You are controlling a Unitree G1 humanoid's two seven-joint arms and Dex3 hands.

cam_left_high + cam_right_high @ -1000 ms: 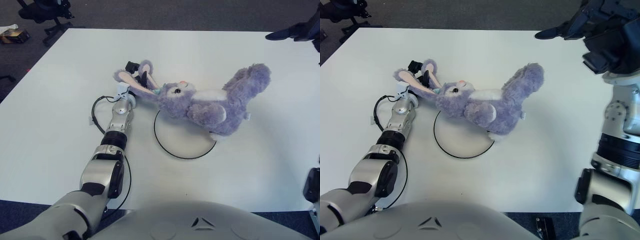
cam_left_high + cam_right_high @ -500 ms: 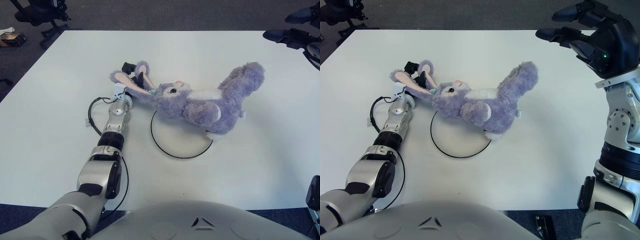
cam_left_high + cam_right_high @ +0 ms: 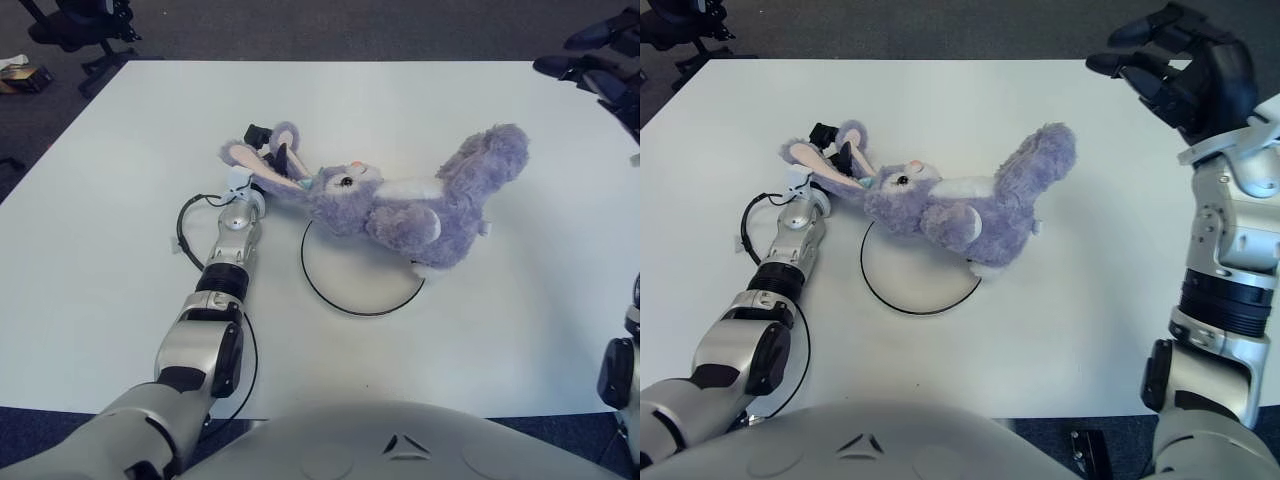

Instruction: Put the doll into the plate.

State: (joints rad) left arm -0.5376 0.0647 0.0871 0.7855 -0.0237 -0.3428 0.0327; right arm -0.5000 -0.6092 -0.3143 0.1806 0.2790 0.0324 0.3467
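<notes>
Item one, doll (image 3: 400, 205): a purple plush rabbit lying on its side on the white table (image 3: 120, 250), its body across the far rim of the plate (image 3: 355, 285), head and ears off the plate toward my left, legs off it toward my right and away from me. Item two, my left hand (image 3: 265, 160): at the ears, black fingers (image 3: 258, 133) closed on one pink-lined ear. Item three, my right hand (image 3: 1185, 70): raised over the table's far right corner, well apart from the doll, fingers spread, holding nothing.
</notes>
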